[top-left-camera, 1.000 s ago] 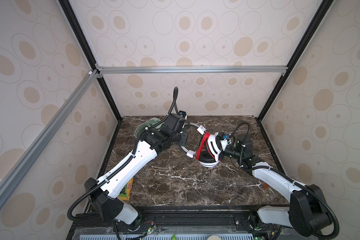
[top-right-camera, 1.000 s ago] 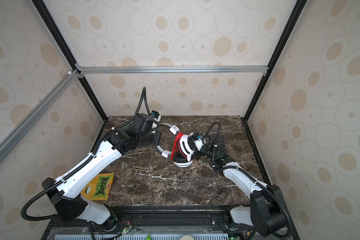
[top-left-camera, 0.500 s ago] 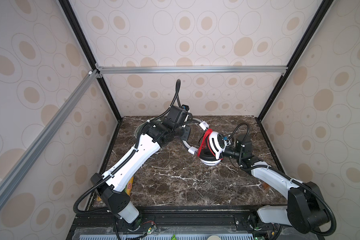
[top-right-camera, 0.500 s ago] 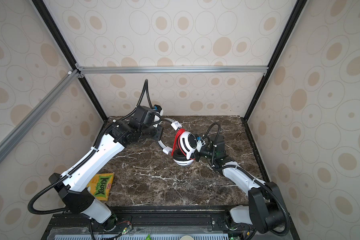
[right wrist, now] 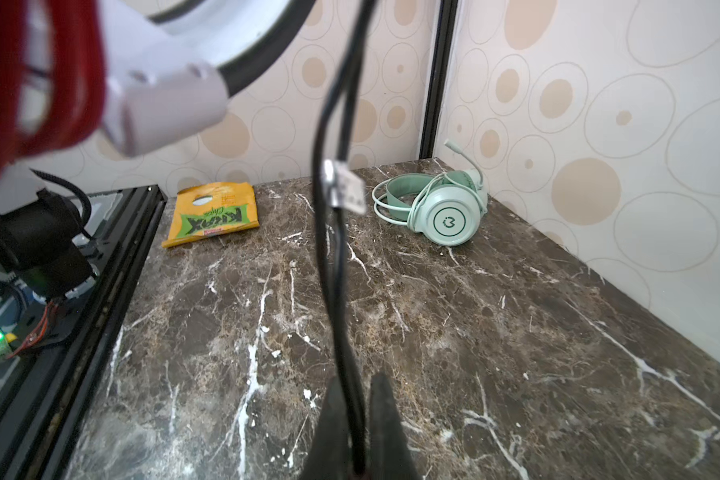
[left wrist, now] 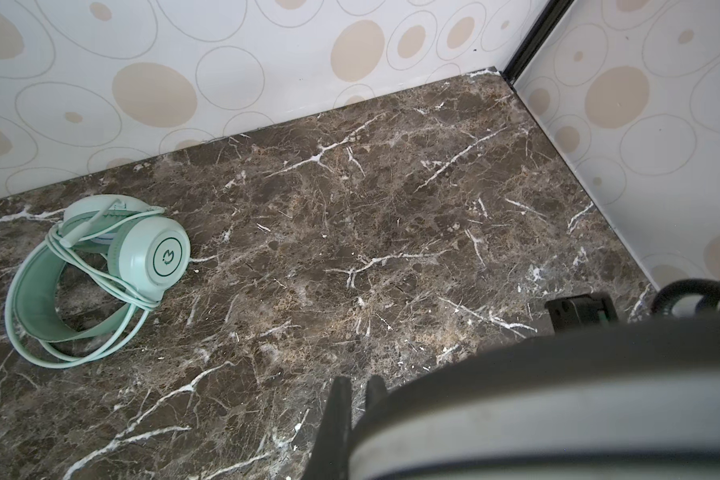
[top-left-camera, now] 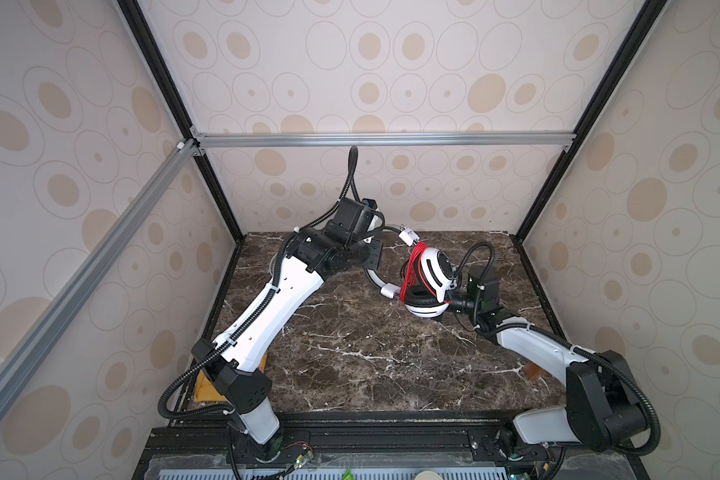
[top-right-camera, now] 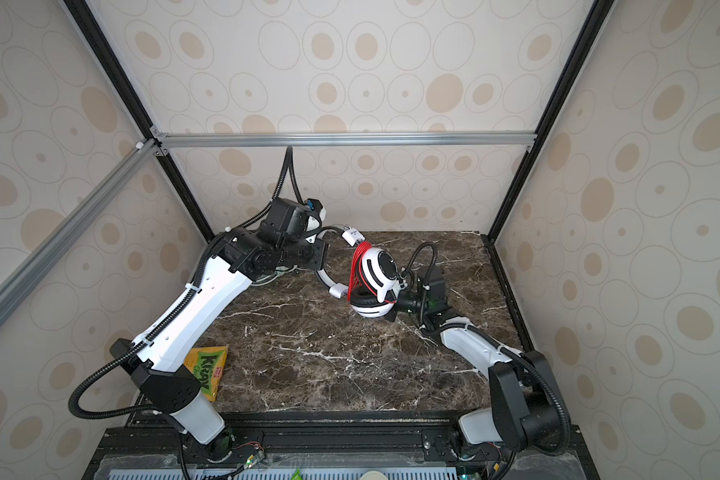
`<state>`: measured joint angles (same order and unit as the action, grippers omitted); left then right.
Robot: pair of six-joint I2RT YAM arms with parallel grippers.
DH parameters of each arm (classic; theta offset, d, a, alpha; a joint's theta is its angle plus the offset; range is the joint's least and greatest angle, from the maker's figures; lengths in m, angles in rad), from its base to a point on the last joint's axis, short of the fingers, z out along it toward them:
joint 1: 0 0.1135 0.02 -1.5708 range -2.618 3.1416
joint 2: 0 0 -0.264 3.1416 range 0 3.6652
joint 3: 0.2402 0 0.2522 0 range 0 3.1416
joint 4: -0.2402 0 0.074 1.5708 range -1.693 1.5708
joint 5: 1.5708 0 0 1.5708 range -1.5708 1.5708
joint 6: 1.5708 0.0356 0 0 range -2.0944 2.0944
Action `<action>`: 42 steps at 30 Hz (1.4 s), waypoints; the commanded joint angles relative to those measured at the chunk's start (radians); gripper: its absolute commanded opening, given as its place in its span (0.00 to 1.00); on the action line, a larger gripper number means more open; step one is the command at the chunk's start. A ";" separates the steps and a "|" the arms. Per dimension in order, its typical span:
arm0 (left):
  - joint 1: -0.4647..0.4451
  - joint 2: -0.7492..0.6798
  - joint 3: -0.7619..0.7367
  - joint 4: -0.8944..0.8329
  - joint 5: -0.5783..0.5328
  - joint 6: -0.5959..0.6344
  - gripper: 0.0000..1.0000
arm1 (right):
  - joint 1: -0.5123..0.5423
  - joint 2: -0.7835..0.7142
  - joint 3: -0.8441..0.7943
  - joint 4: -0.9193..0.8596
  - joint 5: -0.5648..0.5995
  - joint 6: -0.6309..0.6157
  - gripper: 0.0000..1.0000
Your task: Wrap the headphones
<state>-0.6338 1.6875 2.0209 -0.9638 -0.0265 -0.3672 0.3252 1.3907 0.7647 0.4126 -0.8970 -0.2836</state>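
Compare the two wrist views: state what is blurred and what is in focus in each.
Left wrist view: the grey headband looms near the lens, soft, while the mint green headphones and marble table are crisp. Right wrist view: the red cord is a smear, the black cord slightly soft, the chip bag is sharp.

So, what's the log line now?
left claw: shut on white-and-black headphones | right claw: shut on black cable | mint headphones: cord wound, lying apart

Brown marble tabletop (top-left-camera: 350, 353): mint green headphones (right wrist: 433, 203) lie near its back left corner, yellow chip packet (right wrist: 213, 214) front left
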 commanded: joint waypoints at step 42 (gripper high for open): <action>0.111 -0.054 -0.268 0.317 0.059 -0.678 0.00 | 0.199 -0.228 -0.080 -0.117 0.882 0.590 0.00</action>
<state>-0.5385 1.6924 1.7576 -0.7639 0.0368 -0.9611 0.5098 1.2007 0.7006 0.2718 -0.0788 0.2783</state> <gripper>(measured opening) 0.075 0.084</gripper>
